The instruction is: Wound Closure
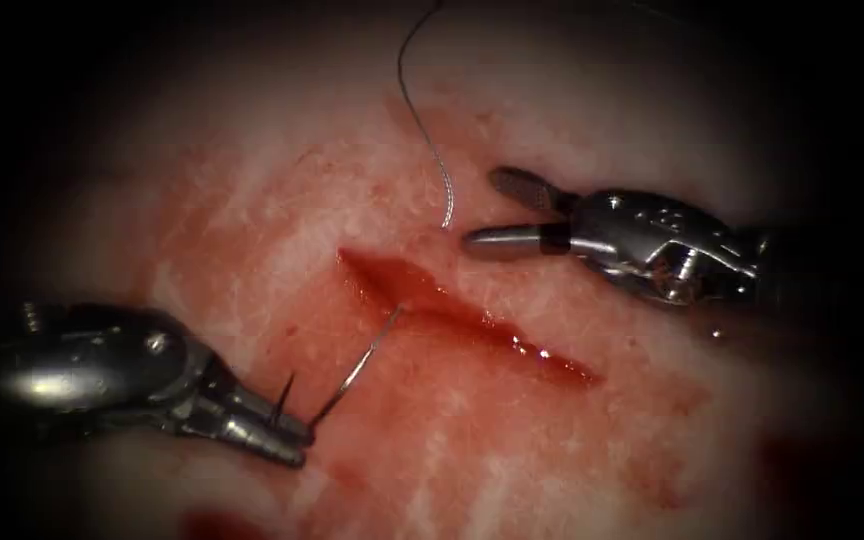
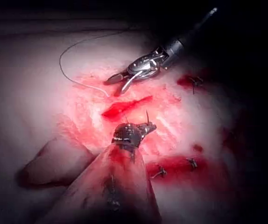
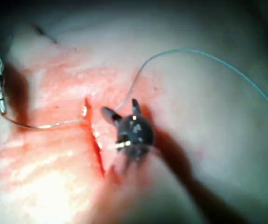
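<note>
The cut (image 1: 472, 320) runs slantwise across the tissue (image 1: 512, 460), wet with red fluid. My left tool (image 1: 300, 440) lies left of the cut, jaws shut on the curved needle (image 1: 352, 370) near one end. A short dark point sticks up beside the jaws. The needle's long arc reaches to the cut's left edge; whether it enters the tissue I cannot tell. My right tool (image 1: 480, 210) hovers right of the cut, jaws open, holding nothing. The thread (image 1: 422, 130) comes down from the far side and ends at the tissue just beside the right jaws. The right wrist view shows the needle (image 3: 45, 125) meeting the cut (image 3: 95, 137).
In the left wrist view two other wounds (image 2: 190, 81) (image 2: 176, 165) with dark stitches lie to the right of my own shaft (image 2: 120, 186). The thread (image 2: 64, 65) loops over pale tissue on the far side. Red fluid stains the tissue around the cut.
</note>
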